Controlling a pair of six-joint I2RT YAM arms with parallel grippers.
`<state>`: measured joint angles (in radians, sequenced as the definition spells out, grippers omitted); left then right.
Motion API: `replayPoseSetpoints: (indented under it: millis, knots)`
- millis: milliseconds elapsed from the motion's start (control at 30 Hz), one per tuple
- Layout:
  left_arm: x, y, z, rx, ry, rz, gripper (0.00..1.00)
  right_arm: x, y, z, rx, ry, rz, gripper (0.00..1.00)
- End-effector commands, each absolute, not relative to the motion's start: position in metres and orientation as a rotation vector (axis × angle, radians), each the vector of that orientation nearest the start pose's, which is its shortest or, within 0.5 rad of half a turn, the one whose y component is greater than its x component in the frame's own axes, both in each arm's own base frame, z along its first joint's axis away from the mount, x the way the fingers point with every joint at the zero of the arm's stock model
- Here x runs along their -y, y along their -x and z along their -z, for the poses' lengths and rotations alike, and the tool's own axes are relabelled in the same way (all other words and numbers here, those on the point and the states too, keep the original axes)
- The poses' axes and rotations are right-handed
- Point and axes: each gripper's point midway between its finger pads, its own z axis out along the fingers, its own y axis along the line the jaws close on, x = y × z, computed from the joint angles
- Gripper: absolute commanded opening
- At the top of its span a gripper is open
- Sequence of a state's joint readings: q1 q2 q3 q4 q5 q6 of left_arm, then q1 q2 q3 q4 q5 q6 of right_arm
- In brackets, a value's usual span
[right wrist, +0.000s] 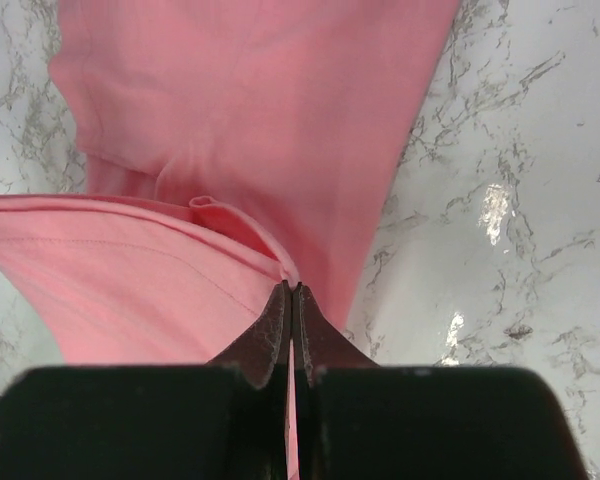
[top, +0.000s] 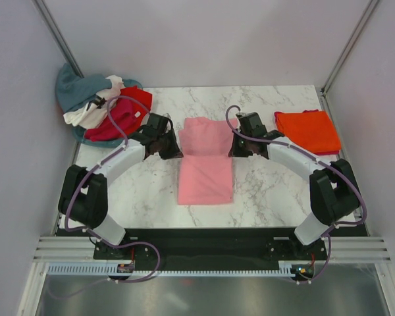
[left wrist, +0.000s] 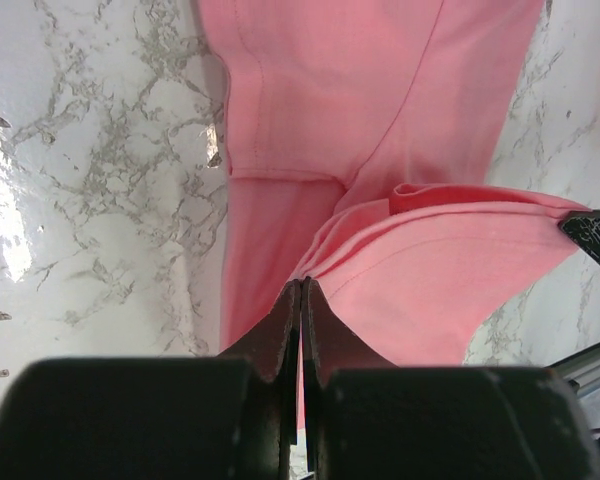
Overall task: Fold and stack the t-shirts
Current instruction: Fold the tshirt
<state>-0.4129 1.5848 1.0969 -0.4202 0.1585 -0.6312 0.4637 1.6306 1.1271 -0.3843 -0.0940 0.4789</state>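
Centrally, 1 light pink t-shirt (top: 205, 174) is laid on the desk (top: 270, 191), partly folded. Its 2 side edges are pinched by the left hand (left wrist: 300, 288) and the right hand (right wrist: 293, 290), both clamped fully closed on cloth, presumably so the fold is carried evenly. 1 folded orange t-shirt (top: 307, 131) is set far right; an unfolded pile (top: 105, 108) is heaped far left.

Fixed view high over the table (top: 263, 105), facing down, wrist views close, sharing the pink t-shirt (top: 205, 164)

Marble tbl (top: 266, 191), pink tee (top: 205, 178), orange tee (top: 307, 130), tee pile (top: 105, 108)
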Motion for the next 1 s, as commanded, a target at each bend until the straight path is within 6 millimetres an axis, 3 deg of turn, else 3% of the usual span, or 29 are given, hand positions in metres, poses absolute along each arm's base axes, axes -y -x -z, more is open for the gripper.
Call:
replayPoseSetpoints:
  millis: [0, 367, 500, 567, 600, 633, 667, 800, 967]
  knots:
    - [0.204, -0.354, -0.121, -2.502, 0.193, 0.589, 0.02, -0.211, -0.362, -0.112, -2.481, 0.023, -0.495, 0.0]
    - [0.209, -0.374, -0.113, -2.511, 0.211, 0.564, 0.02, -0.208, -0.373, -0.103, -2.496, 0.0, -0.456, 0.01]
    - [0.21, -0.38, -0.103, -2.524, 0.218, 0.549, 0.02, -0.208, -0.377, -0.091, -2.516, -0.005, -0.439, 0.08]
    - [0.212, -0.381, -0.092, -2.546, 0.212, 0.55, 0.02, -0.206, -0.379, -0.085, -2.517, -0.016, -0.429, 0.19]
    - [0.213, -0.382, -0.09, -2.549, 0.207, 0.552, 0.05, -0.207, -0.381, -0.086, -2.507, -0.026, -0.435, 0.37]
    - [0.213, -0.383, -0.088, -2.552, 0.208, 0.55, 0.06, -0.207, -0.381, -0.086, -2.502, -0.031, -0.436, 0.45]
    - [0.213, -0.383, -0.087, -2.555, 0.208, 0.549, 0.13, -0.206, -0.379, -0.085, -2.502, -0.038, -0.444, 0.57]
    - [0.212, -0.376, -0.091, -2.547, 0.187, 0.555, 0.45, -0.208, -0.365, -0.088, -2.497, -0.043, -0.491, 0.61]
    - [0.205, -0.356, -0.093, -2.556, 0.177, 0.566, 0.49, -0.204, -0.326, -0.085, -2.527, -0.024, -0.541, 0.59]
